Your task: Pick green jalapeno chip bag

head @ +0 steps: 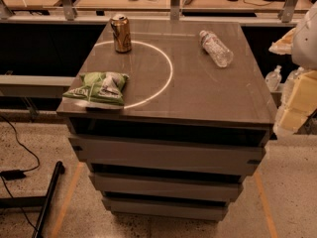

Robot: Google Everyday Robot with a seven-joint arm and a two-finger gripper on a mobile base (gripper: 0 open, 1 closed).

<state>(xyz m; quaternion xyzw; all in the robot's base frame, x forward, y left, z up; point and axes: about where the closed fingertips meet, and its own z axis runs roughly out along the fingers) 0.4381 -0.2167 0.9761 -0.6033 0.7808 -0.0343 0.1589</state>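
Observation:
The green jalapeno chip bag [99, 89] lies flat on the front left corner of the brown table top [198, 90], right at the edge, with white patches and white lettering. My gripper [298, 102] is at the far right of the view, off the table's right side, level with the middle of that side and far from the bag. Only pale yellow and white parts of it show, partly cut off by the frame's edge. It holds nothing that I can see.
A gold-brown drink can [121, 33] stands upright at the back left. A clear plastic water bottle [216, 48] lies on its side at the back right. A white circle line [167, 63] is marked on the top. Desks with clutter stand behind; cables and a black pole [48, 198] lie on the floor at left.

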